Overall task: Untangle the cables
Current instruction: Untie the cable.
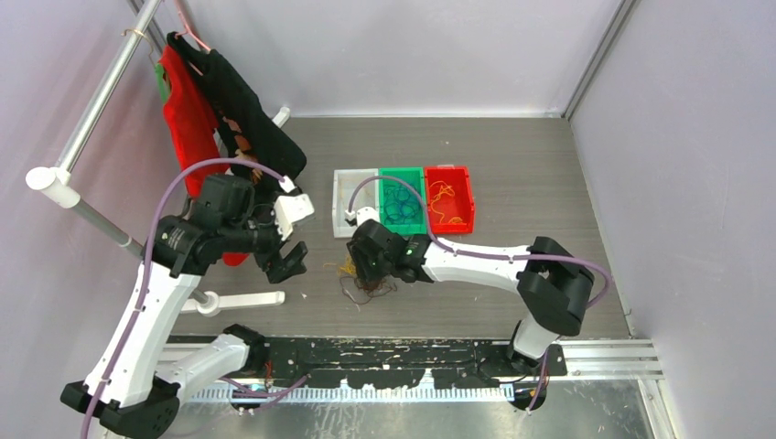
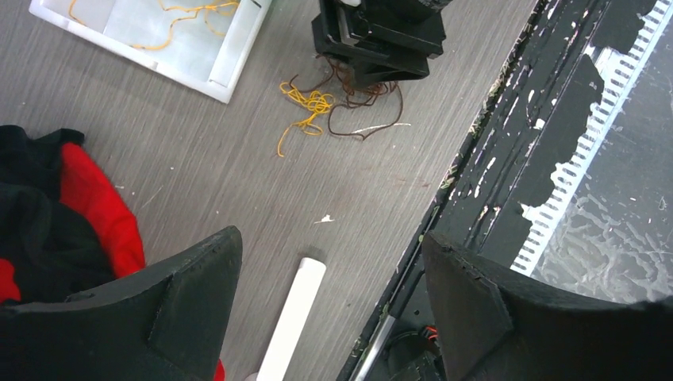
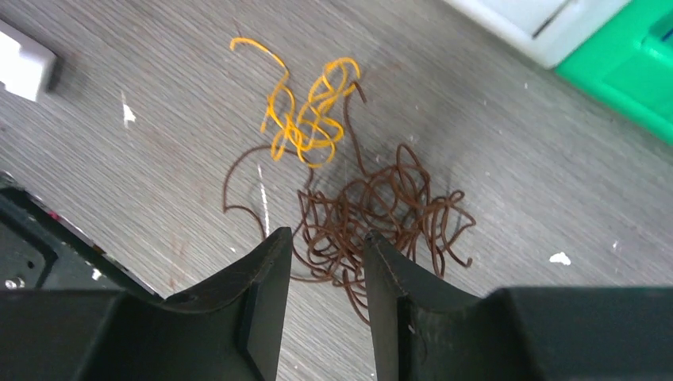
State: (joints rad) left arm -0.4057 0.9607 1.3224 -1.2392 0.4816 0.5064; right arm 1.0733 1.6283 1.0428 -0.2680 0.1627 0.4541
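The cables lie loose on the grey table: a dark brown tangle (image 3: pixel 381 210) with a smaller orange bunch (image 3: pixel 309 119) touching its far-left side. From above they show as a small heap (image 1: pixel 359 282) under my right gripper (image 1: pixel 371 267). That right gripper (image 3: pixel 328 238) hangs low over the far part of the brown strands, jaws partly apart, with strands lying in the gap but nothing pinched. My left gripper (image 2: pixel 332 238) is wide open and empty, well left of the heap (image 2: pixel 361 107), above bare table and a white rod (image 2: pixel 294 317).
Three bins stand in a row behind the heap: white (image 1: pixel 339 206), green (image 1: pixel 403 171) holding blue loops, red (image 1: pixel 469 197) holding orange strands. A rack with red and black garments (image 1: pixel 210 101) fills the left side. The black base rail (image 1: pixel 366 352) runs along the near edge.
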